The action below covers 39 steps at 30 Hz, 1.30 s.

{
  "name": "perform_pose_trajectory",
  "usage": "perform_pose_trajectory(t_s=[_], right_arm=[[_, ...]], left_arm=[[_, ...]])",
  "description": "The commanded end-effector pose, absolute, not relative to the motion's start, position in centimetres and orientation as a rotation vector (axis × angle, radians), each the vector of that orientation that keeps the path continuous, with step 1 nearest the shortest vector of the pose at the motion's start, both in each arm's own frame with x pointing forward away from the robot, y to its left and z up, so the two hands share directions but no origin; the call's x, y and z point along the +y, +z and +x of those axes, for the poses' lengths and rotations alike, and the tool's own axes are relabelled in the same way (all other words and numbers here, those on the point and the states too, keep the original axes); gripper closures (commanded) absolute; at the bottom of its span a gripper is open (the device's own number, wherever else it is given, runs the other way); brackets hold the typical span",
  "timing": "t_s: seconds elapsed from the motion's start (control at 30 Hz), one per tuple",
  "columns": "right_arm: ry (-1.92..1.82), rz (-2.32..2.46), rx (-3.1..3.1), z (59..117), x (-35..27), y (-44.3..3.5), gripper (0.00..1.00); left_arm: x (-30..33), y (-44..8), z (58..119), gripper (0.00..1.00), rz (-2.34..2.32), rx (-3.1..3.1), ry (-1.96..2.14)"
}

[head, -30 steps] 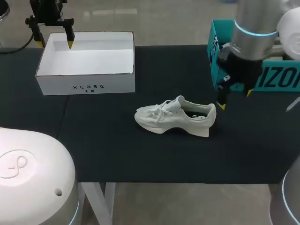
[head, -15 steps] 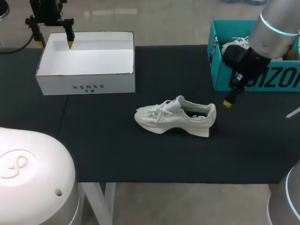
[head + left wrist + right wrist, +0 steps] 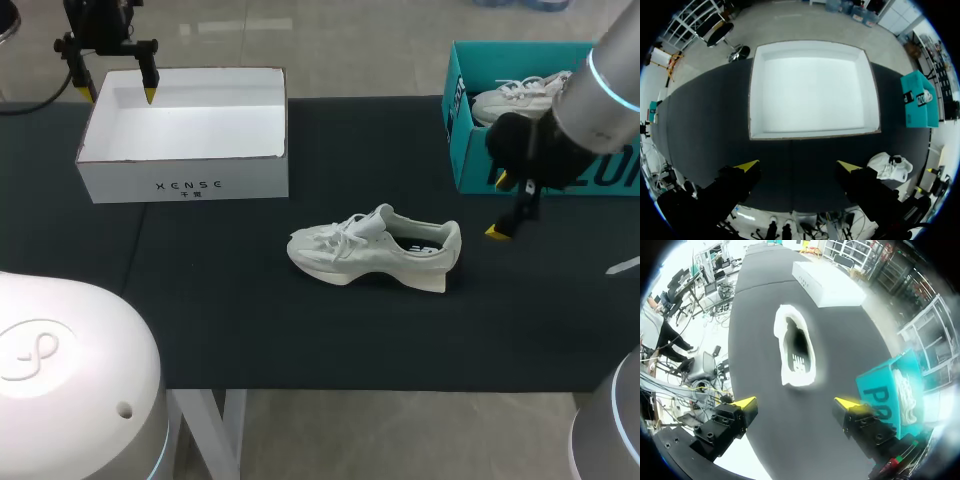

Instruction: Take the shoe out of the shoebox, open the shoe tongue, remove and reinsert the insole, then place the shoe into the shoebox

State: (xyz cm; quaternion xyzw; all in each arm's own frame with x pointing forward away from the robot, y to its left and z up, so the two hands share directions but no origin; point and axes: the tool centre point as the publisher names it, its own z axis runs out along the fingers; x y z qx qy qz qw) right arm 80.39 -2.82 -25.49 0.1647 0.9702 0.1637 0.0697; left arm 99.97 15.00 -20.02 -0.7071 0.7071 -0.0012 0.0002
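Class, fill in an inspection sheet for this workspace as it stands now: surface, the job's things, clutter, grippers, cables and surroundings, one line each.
Surface: black-covered table, flat, no spills seen.
Job's things: white shoe stands on its sole mid-table, out of the box; white shoebox is open and empty at the far left.
Clutter: teal box at the far right, holding a second white shoe.
Grippers: left gripper is open above the shoebox's near rim; right gripper is open beside the shoe's heel, not touching it.
Cables: nothing seen on the table.
Surroundings: nothing seen reaching over the table.
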Motion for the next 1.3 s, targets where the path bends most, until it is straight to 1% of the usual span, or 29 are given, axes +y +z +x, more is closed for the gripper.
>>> perform_pose_trajectory(t_s=[0.03, 0.1, 0.23, 0.37, 0.67, 1.03, 1.3], right_arm=[[1.031, 0.549, 2.686, 81.2, -3.0, -28.9, 0.0], [0.911, 0.492, 2.651, 81.7, -3.4, -31.0, 0.0], [1.063, 0.495, 2.579, 82.2, -3.6, -33.9, 0.0], [1.179, 0.452, 2.579, 82.3, -3.1, -35.8, 0.0], [1.446, 0.404, 2.57, 82.8, -1.7, -37.4, 0.0], [1.427, 0.324, 2.565, 84.6, 0.0, -38.6, 0.0], [1.393, 0.258, 2.634, 84.7, 0.6, -39.4, 0.0]], left_arm=[[15.0, -20.0, 100.0, 0.0, -2.221, 2.222, -0.001], [15.0, -20.0, 100.0, 0.0, -2.221, 2.222, -0.001], [15.0, -20.0, 100.0, 0.0, -2.221, 2.222, -0.001], [15.0, -20.0, 100.0, 0.0, -2.221, 2.222, -0.001], [15.0, -20.0, 100.0, 0.0, -2.221, 2.222, -0.001], [15.0, -20.0, 100.0, 0.0, -2.221, 2.222, -0.001], [15.0, -20.0, 100.0, 0.0, -2.221, 2.222, -0.001]])
